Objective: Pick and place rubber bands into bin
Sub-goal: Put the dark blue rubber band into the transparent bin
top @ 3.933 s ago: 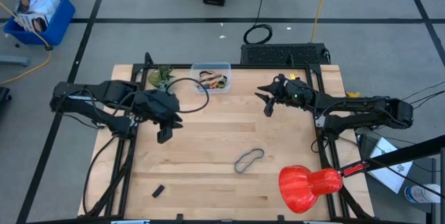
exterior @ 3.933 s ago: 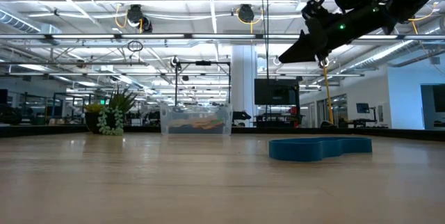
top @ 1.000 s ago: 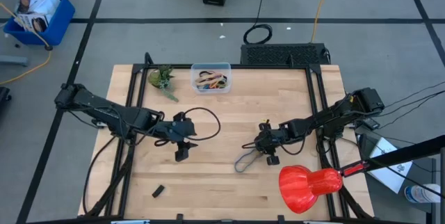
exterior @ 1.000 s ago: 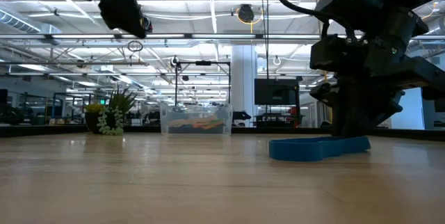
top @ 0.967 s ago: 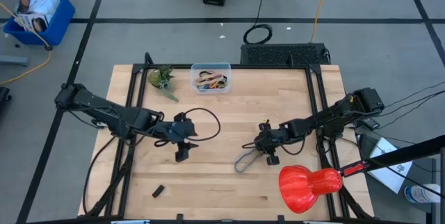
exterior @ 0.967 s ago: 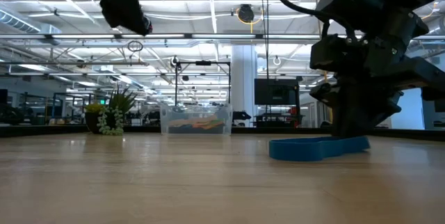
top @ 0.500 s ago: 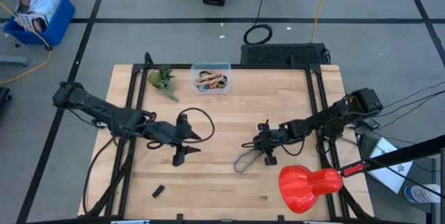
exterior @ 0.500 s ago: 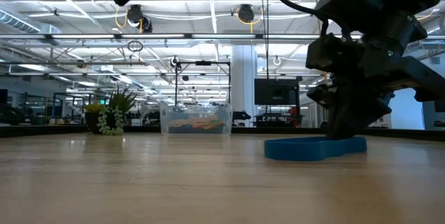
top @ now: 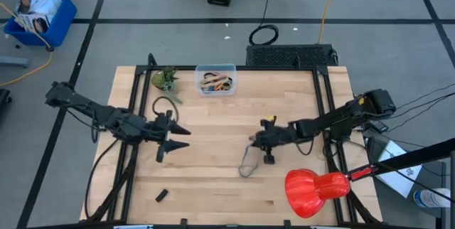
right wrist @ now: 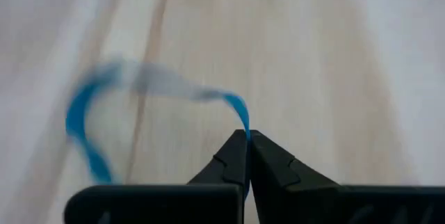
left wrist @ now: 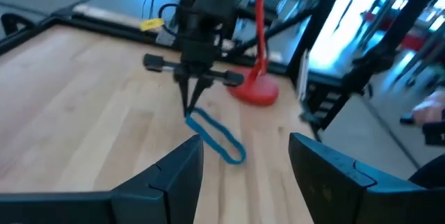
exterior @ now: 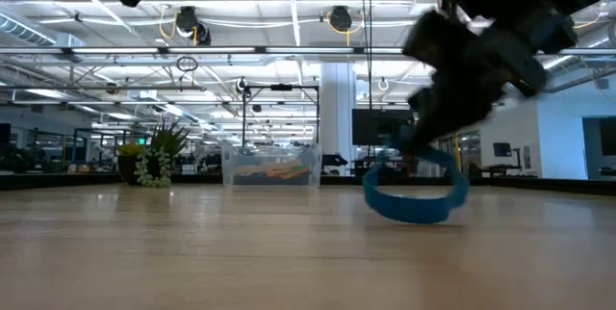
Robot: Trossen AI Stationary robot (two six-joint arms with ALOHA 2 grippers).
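Note:
A blue rubber band [top: 247, 162] sits at the table's middle right, with my right gripper [top: 253, 142] shut on its far end. It also shows in the low view [exterior: 414, 197] and in the left wrist view [left wrist: 217, 136]. The clear bin [top: 216, 80] stands at the far edge with several coloured rubber bands inside. It is seen side-on in the low view [exterior: 271, 167]. My left gripper [top: 183, 137] hangs open over the table's left half, well above the wood, with nothing between its fingers [left wrist: 182, 165]. My right gripper pinches a single strand at the rubber band's upper end [right wrist: 242, 115] between its two fingertips. The fingers slant down from the table's right side. The held end is raised, and the band hangs as a slack loop whose lower end [top: 244, 171] lies on the wood.
A red lamp hangs at the near right, close behind my right gripper. A small black block [top: 161, 195] lies near the front left. A green plant [top: 163, 80] stands left of the bin. A black cable loop [top: 165, 105] hangs off my left arm.
My right gripper has come down and now holds one end of the blue rubber band. That end is lifted off the wood while the other end stays down. My left gripper has tipped closer to level.

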